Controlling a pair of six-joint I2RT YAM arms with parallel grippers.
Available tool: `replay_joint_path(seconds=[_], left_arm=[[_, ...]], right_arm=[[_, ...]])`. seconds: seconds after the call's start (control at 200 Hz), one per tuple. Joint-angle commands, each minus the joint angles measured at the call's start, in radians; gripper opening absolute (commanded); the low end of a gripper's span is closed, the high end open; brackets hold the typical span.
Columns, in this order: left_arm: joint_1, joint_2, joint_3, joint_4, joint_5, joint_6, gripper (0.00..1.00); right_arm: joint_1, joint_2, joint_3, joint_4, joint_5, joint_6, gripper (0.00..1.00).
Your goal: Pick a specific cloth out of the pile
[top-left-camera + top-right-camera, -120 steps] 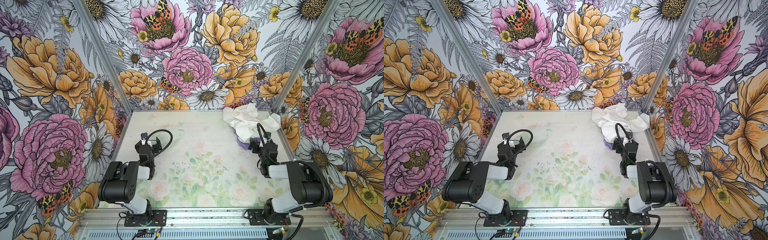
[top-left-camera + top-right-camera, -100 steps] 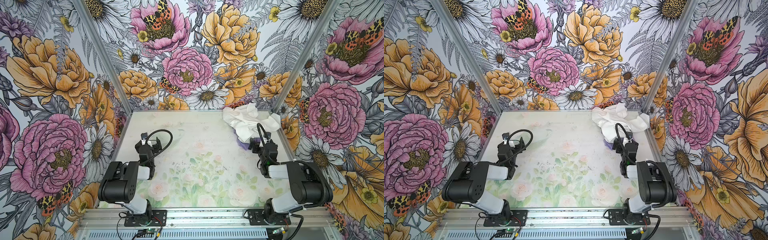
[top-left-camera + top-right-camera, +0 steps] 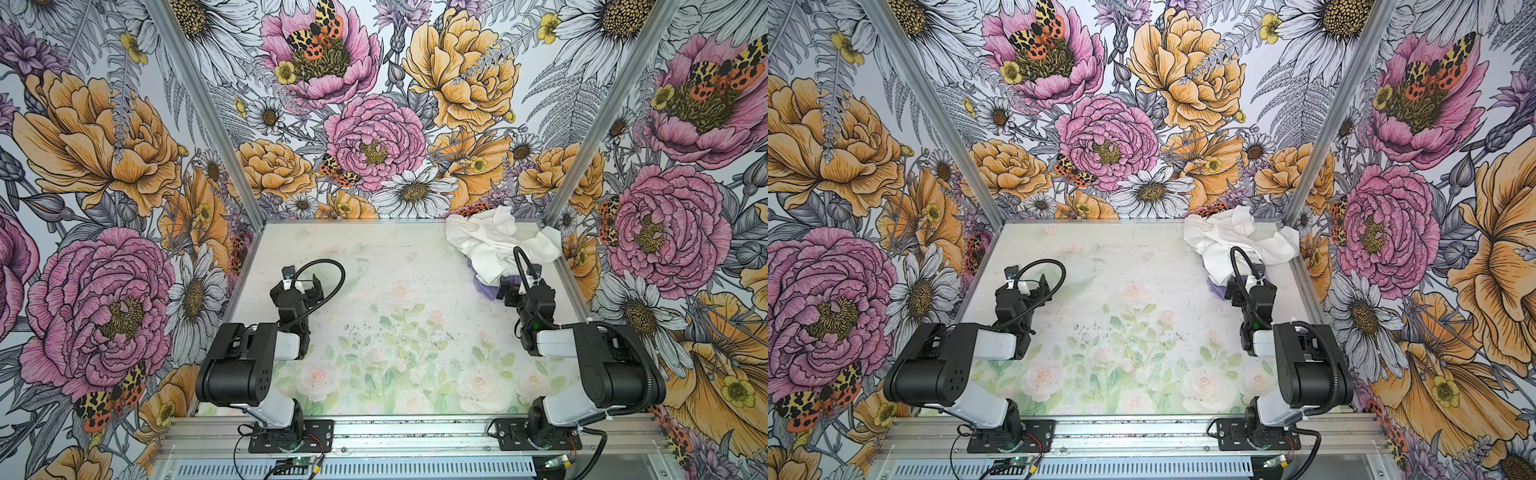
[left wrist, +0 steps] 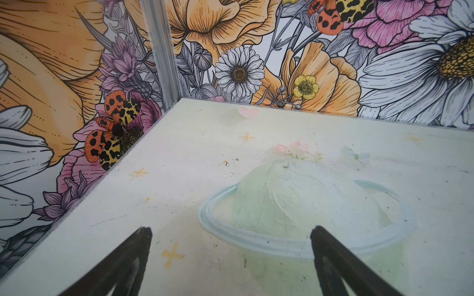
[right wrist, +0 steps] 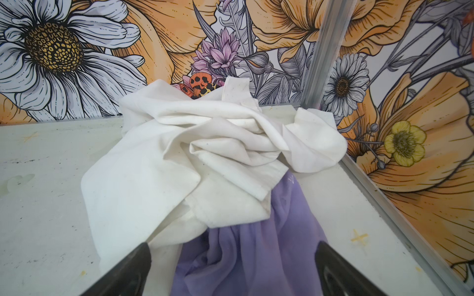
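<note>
The pile [image 3: 498, 241] of white cloths lies crumpled in the far right corner of the table, seen in both top views, pile [image 3: 1237, 237], and in the right wrist view, pile [image 5: 205, 143]. The lavender cloth [image 5: 256, 251] sticks out from under the pile's near edge; only a small purple patch of the cloth [image 3: 484, 289] shows from above. My right gripper [image 5: 232, 246] is open, its fingers straddling the purple fabric just above it without pinching. My left gripper [image 4: 230, 230] is open over bare table at the left, empty, left gripper [image 3: 297, 286].
Floral-printed walls close in the table on three sides. An aluminium corner post [image 5: 325, 51] and the right wall's base rail [image 5: 384, 205] run close beside the pile. The table surface [image 3: 395, 332] carries a faded flower print. An aluminium rail [image 3: 415, 432] spans the front.
</note>
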Motion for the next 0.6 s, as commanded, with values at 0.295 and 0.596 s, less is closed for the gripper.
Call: replay_joint_path(seconds=[0.295, 0.596], left_arm=[[0.001, -0.011, 0.016, 0.009, 0.025, 0.0, 0.99], [-0.004, -0.012, 0.008, 0.025, 0.016, 0.004, 0.99]], right_arm=[[0.008, 0.004, 0.011, 0.017, 0.005, -0.009, 0.99], [0.015, -0.019, 0.01, 0.001, 0.008, -0.016, 1.0]])
